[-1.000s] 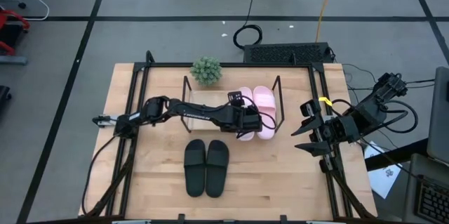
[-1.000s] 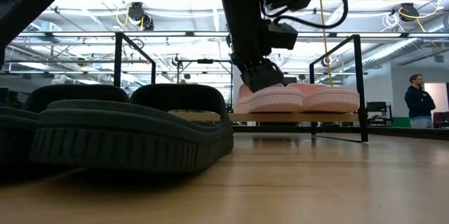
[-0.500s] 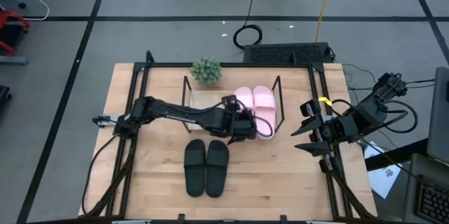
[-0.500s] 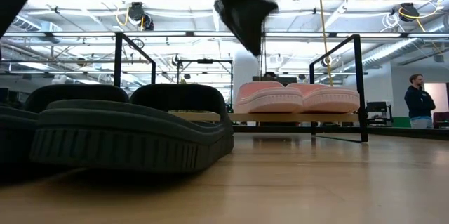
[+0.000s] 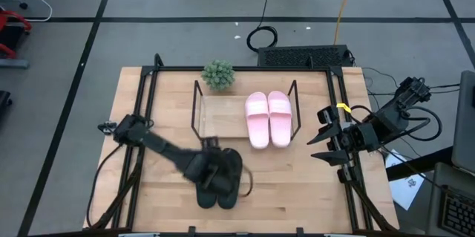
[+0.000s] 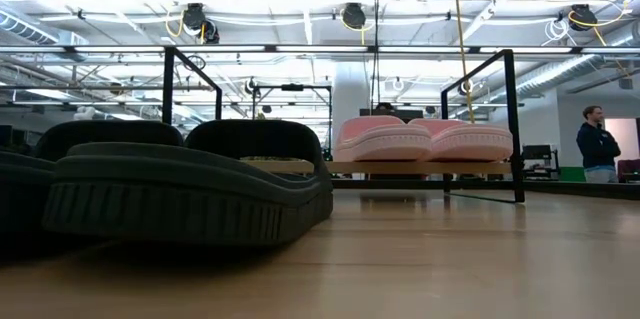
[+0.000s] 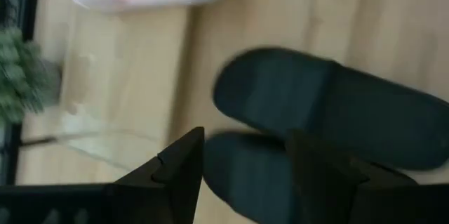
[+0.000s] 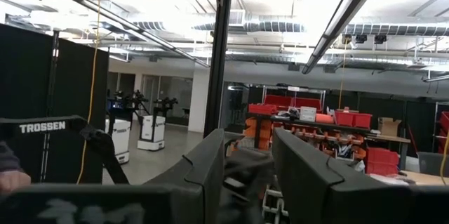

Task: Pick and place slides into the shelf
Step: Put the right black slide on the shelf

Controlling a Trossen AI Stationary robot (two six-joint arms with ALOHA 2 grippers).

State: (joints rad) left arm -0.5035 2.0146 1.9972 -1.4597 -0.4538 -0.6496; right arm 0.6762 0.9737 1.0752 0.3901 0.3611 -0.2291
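Left pincer [image 5: 215,171] hovers over the black slides [image 5: 220,179], fingers apart, partly hiding them.
Pink slides [image 5: 268,117] sit in the shelf [image 5: 197,102] at 3 o'clock.

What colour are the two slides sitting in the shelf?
The slides in the shelf are pale pink. The high view shows it best.

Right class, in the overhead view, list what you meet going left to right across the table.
Left end effector over the black slides → pink slides on the shelf → right end effector at the table's right edge.
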